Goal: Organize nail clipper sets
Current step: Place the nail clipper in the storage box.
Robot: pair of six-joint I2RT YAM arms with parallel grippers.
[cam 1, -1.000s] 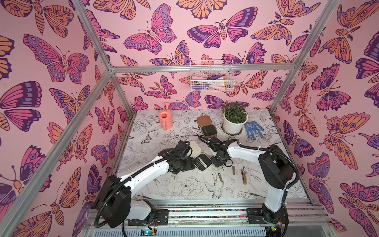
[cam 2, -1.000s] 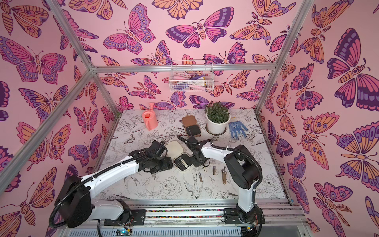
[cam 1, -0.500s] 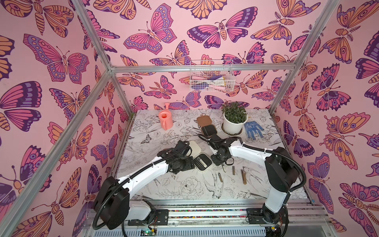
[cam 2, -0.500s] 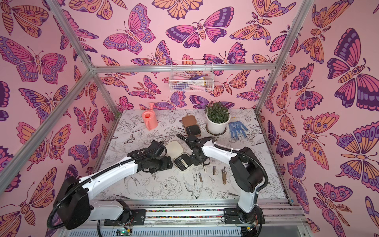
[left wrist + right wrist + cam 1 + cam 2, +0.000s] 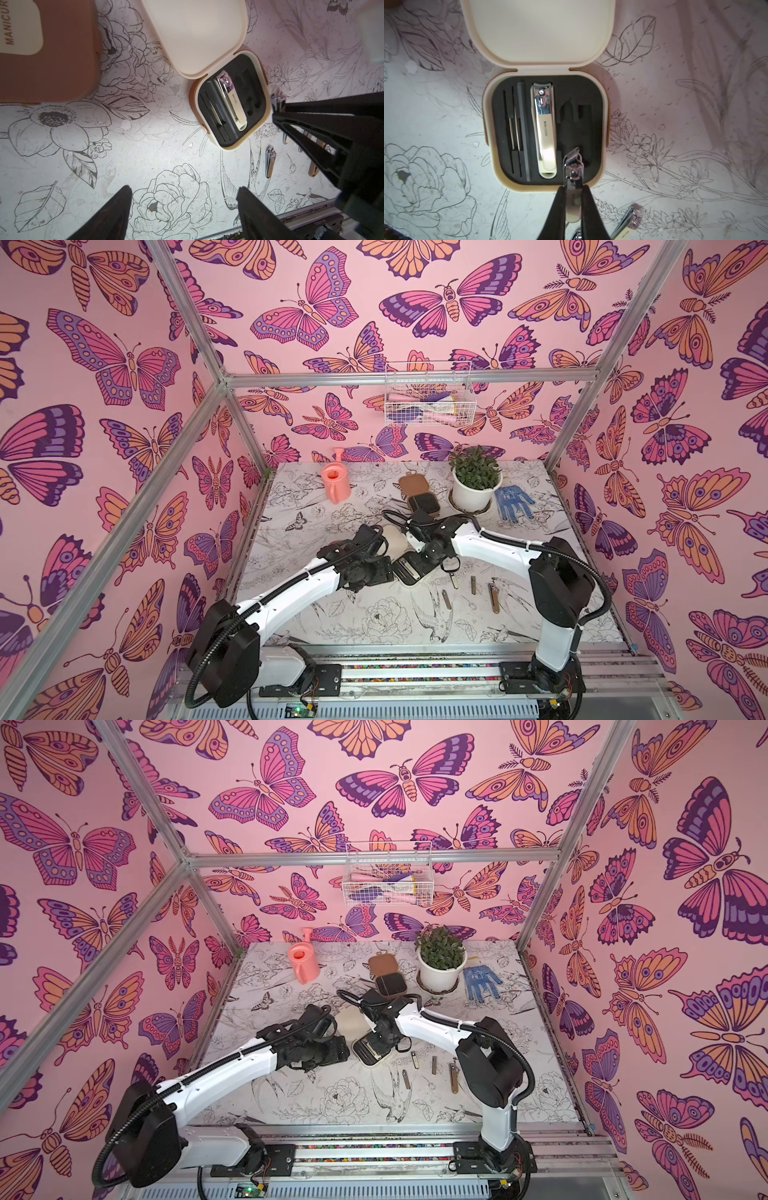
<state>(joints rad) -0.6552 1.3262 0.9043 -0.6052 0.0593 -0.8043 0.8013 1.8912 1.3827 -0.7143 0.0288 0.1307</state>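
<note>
The cream case [image 5: 604, 124] lies open at mid-table, lid [image 5: 395, 541] flat behind it, and also shows in a top view [image 5: 368, 1052]. One large clipper [image 5: 545, 128] sits in its black lining beside an empty slot. My right gripper [image 5: 573, 188] is shut on a small nail clipper [image 5: 573, 168], held over the case's near edge. My left gripper [image 5: 184, 188] stands open over bare table beside the case. A shut tan-brown case [image 5: 62, 62] lies close by. Another brown case [image 5: 422, 502] lies open at the back. Several loose tools [image 5: 473, 585] lie right of the cream case.
A pink watering can [image 5: 336, 485] stands at the back left. A potted plant [image 5: 476, 481] and a blue dotted glove [image 5: 513, 502] are at the back right. A wire basket [image 5: 428, 402] hangs on the back wall.
My right gripper has carried the small clipper leftward over the cream case. The left arm has barely moved.
</note>
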